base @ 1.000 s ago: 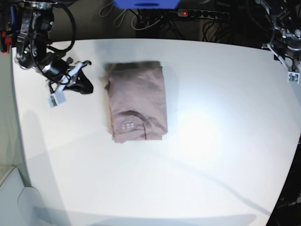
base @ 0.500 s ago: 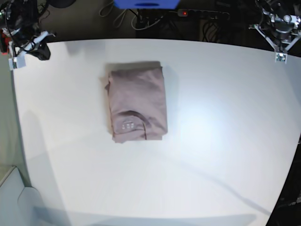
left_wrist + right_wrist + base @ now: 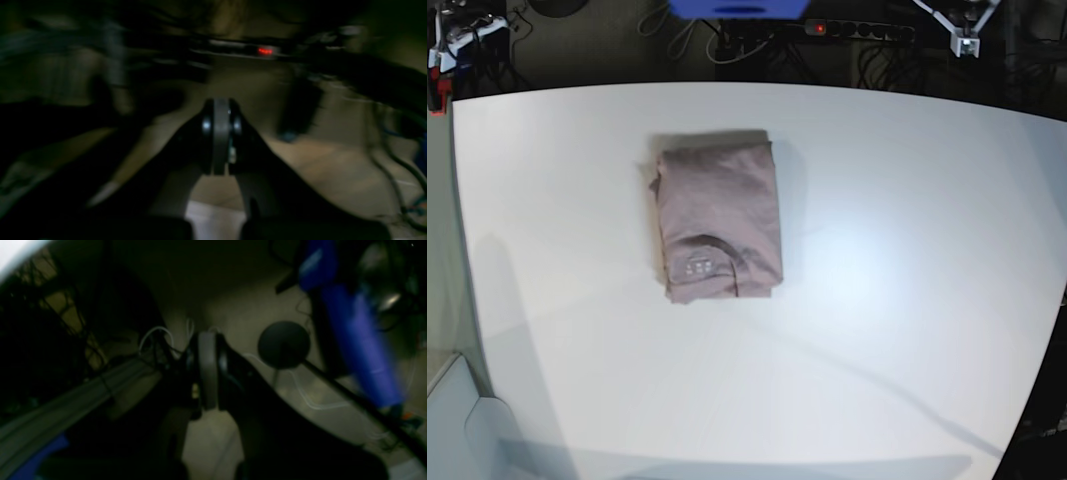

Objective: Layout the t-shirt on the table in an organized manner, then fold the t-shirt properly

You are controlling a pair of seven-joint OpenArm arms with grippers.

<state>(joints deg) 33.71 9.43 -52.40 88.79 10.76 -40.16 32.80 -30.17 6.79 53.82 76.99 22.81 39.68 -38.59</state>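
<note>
Base cam gives me the only real look at the work area: the t-shirt (image 3: pixel 719 222) lies folded into a compact rectangle on the white table (image 3: pixel 907 300), a bit left of centre and toward the far edge, neck label facing up near the end closest to me. Nothing touches it. Both arms sit off the tabletop, just scraps at the top edge: left gripper (image 3: pixel 965 28) top right, right gripper (image 3: pixel 457 40) top left corner. Too small there to read the jaws.

Wrist cams fill that in, but show no shirt at all. Left wrist cam: left gripper (image 3: pixel 220 110) has its fingers pressed together w/ nothing between them, pointed at dim floor and a dark power strip (image 3: pixel 243 50) w/ a red light. Same strip shows in base cam beyond the far table edge. Right wrist cam: right gripper (image 3: pixel 207 340) likewise fully closed and empty, aimed at floor, loose white cables (image 3: pixel 156 336), a round black stand base (image 3: pixel 283 345) and a blue object (image 3: pixel 353 336) I can't ID. Only a sliver of table corner shows top left in that view.

Both wrist views are dark and motion-blurred, so bkgd detail is mostly mush. In base cam the blue object at top centre is cut off by the frame.
</note>
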